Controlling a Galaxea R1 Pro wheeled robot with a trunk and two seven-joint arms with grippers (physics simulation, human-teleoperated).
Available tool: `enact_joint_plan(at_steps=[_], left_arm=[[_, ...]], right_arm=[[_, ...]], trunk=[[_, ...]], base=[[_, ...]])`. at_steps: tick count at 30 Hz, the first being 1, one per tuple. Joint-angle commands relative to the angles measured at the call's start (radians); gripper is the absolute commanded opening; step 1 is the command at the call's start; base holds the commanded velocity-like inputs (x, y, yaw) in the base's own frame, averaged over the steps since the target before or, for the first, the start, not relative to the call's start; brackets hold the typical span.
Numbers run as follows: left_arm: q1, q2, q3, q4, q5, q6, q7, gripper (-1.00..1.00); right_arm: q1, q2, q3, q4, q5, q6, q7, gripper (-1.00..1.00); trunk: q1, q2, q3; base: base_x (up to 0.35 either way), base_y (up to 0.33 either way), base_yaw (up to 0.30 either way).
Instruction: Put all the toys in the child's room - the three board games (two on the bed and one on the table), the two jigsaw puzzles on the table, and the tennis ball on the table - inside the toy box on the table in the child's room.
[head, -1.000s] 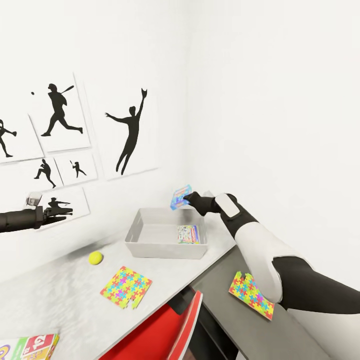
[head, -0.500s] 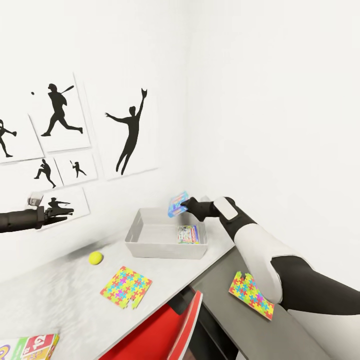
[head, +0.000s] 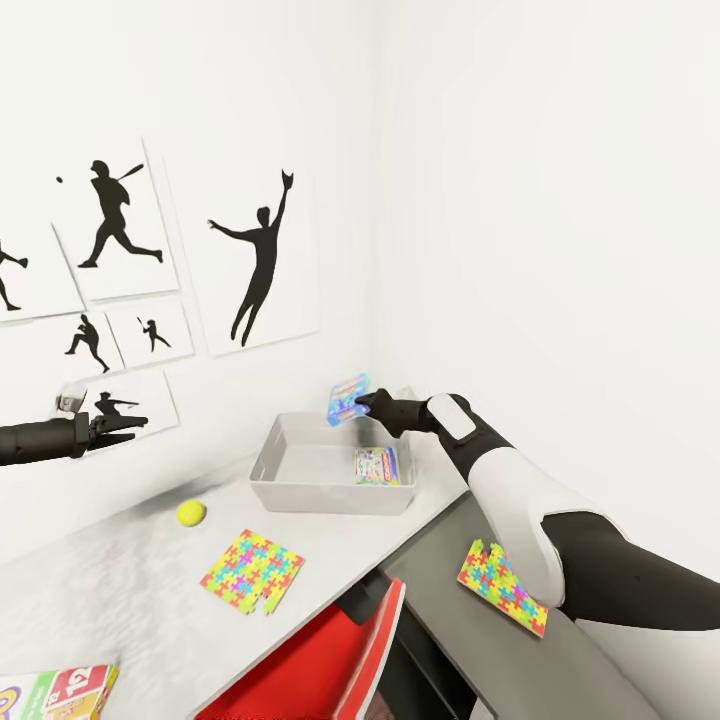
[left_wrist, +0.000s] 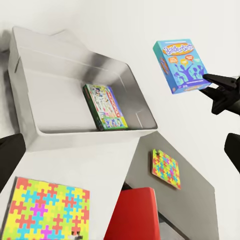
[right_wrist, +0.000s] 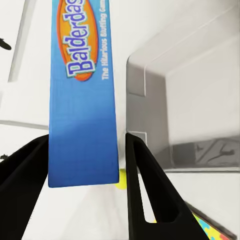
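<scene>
My right gripper (head: 362, 403) is shut on the small blue board game (head: 347, 400), holding it upright in the air over the far right corner of the toy box (head: 322, 497). In the right wrist view the game's blue edge (right_wrist: 82, 100) sits clamped between the black fingers (right_wrist: 145, 190). A white-green board game (head: 376, 466) lies flat inside the box. The tennis ball (head: 191, 513) and one jigsaw puzzle (head: 252, 571) rest on the pale table (head: 120, 590); the other puzzle (head: 502, 587) lies on the dark section. The Skip-Bo game (head: 55, 692) is at the near left. My left gripper (head: 125, 423) hovers open, far left.
A red chair (head: 345, 655) is tucked under the desk between the pale top and the dark section (head: 570, 680). Black silhouette posters (head: 255, 260) cover the wall behind the desk. The white corner wall stands close behind the toy box.
My right gripper has carried the blue board game a little to the left, further over the toy box. The head view has shifted slightly. The left arm has barely moved.
</scene>
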Motion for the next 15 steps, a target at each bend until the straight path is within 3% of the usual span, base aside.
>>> enact_joint_plan(at_steps=[1,15], left_arm=[[-0.001,0.000,0.002,-0.001,-0.010,0.010,-0.009,1.00],[-0.001,-0.002,0.002,-0.001,-0.010,0.011,-0.009,1.00]], right_arm=[[-0.001,0.000,0.001,-0.001,-0.002,0.003,0.000,-1.00],[-0.001,0.000,0.014,-0.001,-0.002,0.011,-0.001,-1.00]], trunk=[[0.001,-0.003,-0.004],[0.001,-0.003,-0.027]], base=[[0.000,0.000,0.000],[0.000,0.000,0.000]])
